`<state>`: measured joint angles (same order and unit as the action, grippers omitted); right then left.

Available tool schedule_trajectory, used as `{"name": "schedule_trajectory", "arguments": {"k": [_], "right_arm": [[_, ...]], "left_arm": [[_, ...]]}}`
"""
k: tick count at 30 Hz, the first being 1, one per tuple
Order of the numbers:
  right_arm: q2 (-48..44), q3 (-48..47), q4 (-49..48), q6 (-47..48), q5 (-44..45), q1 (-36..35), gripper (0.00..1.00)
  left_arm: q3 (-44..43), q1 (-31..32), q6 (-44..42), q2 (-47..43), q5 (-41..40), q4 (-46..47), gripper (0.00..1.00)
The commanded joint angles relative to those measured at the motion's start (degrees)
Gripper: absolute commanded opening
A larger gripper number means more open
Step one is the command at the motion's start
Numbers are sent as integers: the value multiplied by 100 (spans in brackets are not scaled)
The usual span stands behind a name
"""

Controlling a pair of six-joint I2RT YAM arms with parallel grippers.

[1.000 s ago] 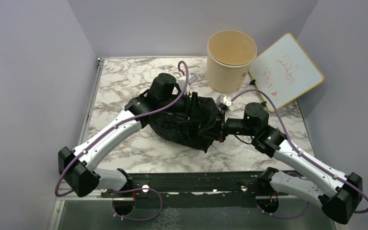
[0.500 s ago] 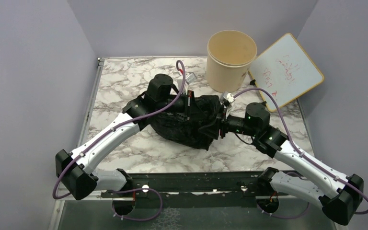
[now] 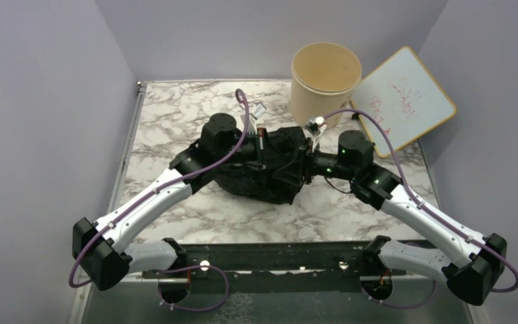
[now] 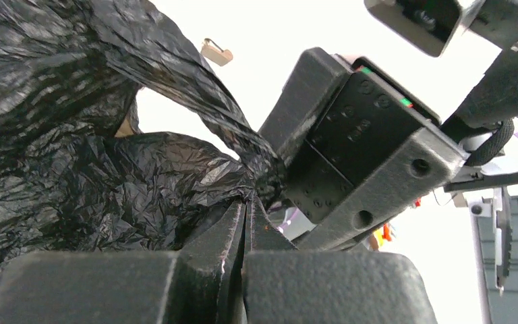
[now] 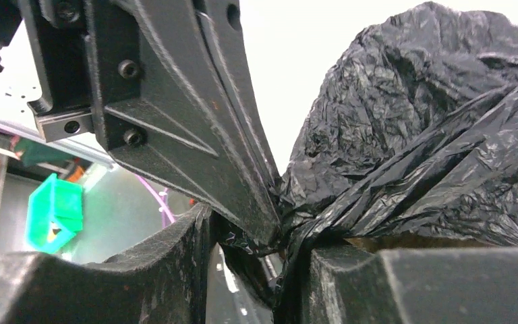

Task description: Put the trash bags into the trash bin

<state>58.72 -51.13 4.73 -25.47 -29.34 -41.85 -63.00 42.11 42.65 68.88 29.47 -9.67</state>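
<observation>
The black crinkly trash bag (image 3: 260, 182) lies bunched on the marble table between both arms. My left gripper (image 3: 264, 143) is shut on a fold of it; in the left wrist view its fingertips (image 4: 248, 200) meet with black film (image 4: 74, 169) pinched at the tip. My right gripper (image 3: 302, 166) faces it from the right, jaws apart (image 5: 260, 233). Loose film from the bag (image 5: 432, 135) and a left finger (image 5: 195, 121) sit in that gap. The beige trash bin (image 3: 325, 84) stands upright and open behind the grippers.
A yellow-framed whiteboard (image 3: 405, 98) with red scribbles leans at the back right, beside the bin. Grey walls enclose the table on three sides. The black rail (image 3: 270, 256) carrying both arm bases runs along the near edge.
My left gripper has shut on the bag and my right gripper has let go and opened. Both grippers have risen a little, and the right one has shifted slightly toward the bin.
</observation>
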Motion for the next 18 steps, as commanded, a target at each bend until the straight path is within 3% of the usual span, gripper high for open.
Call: {"name": "schedule_trajectory", "arguments": {"k": [1,4,6,9,14,18], "right_arm": [[-185,-178,228,-115,311,-18,36],[-373,-171,349,85,644,-21,20],[-480,-162,512,214,997,-17,9],[-562,-210,986,345,1748,-17,1],[-657,-207,1627,484,3216,-17,1],[-699,-218,2208,361,4359,-12,0]], "left_arm": [[42,-11,52,-228,-505,205,0],[22,-18,65,-248,-602,141,0],[-19,-12,86,-224,-605,116,22],[-199,-17,-49,-160,-642,-101,50],[-720,-51,-493,-52,-1033,-798,75],[-890,-120,-687,-67,-1262,-988,82]]}}
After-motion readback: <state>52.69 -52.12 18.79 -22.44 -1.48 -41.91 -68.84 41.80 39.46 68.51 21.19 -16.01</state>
